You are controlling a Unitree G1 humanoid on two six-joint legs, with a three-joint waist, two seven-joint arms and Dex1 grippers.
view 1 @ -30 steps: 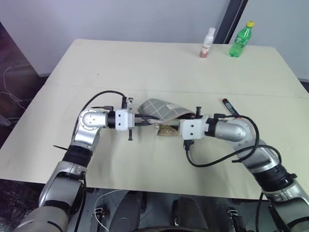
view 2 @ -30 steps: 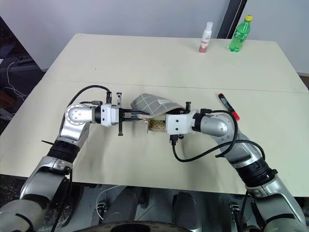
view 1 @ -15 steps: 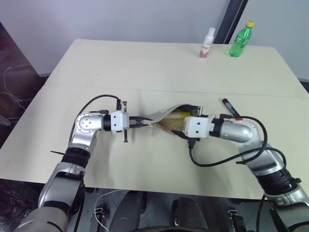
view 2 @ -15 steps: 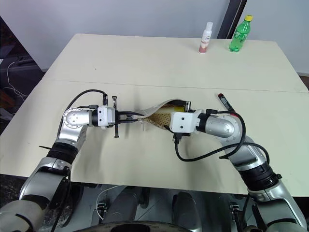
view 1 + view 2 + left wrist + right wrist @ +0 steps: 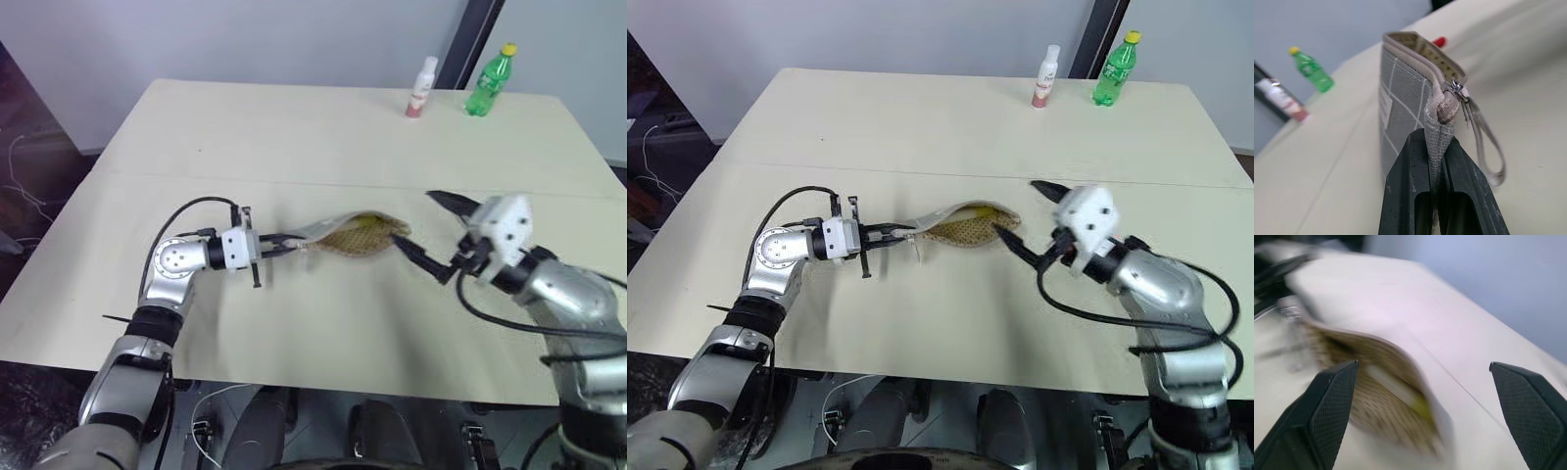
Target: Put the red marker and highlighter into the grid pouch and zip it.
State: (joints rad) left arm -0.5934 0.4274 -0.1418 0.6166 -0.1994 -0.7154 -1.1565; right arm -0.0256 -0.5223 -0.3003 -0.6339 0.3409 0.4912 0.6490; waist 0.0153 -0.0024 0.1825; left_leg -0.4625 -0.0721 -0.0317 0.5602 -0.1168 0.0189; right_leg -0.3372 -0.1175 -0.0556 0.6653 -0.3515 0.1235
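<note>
Your left gripper (image 5: 1439, 161) pinched the pouch (image 5: 355, 235) by its zip end, mouth gaping mid-worktop (image 5: 294, 137). The highlighter (image 5: 986, 210) lay inside. Your right gripper (image 5: 423, 231) hung wide, just beside the pouch's far end.

grid pouch (image 5: 355, 235): 1, near the table's (image 5: 294, 137) middle
highlighter (image 5: 986, 211): 1, inside the pouch
red marker (image 5: 1439, 41): 1, just past the pouch
green bottle (image 5: 489, 79): 1, far edge, right
white bottle (image 5: 422, 86): 1, far edge, beside the green one
</note>
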